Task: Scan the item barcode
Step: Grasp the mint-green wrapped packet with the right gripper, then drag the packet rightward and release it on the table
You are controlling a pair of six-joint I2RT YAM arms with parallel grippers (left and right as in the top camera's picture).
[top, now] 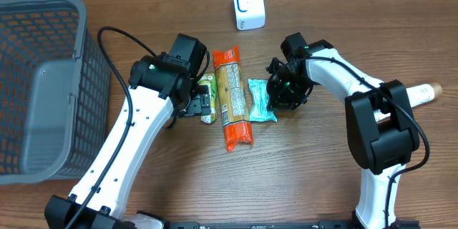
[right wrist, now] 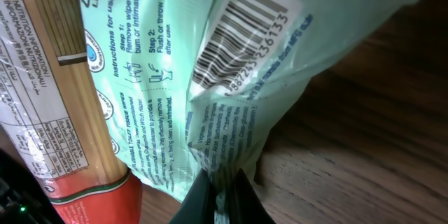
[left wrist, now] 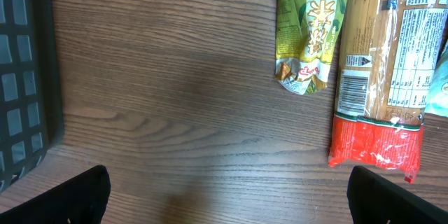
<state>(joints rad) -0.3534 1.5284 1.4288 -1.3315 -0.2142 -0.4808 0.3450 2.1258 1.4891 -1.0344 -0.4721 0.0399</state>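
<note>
Your right pincer [right wrist: 220, 197] is pressed shut on a thin crease at the edge of the mint wipes packet [right wrist: 210, 91]. So small a bite may let the film slip out on the lift, or fold over the barcode [right wrist: 241, 31]. The packet sits on the bench [right wrist: 364, 147] just beside the pasta pack [top: 232, 96], long axis running near to far, barcode up. Your left pincer [top: 197, 101] hangs spread wide. The scanner [top: 248, 5] stands well beyond.
</note>
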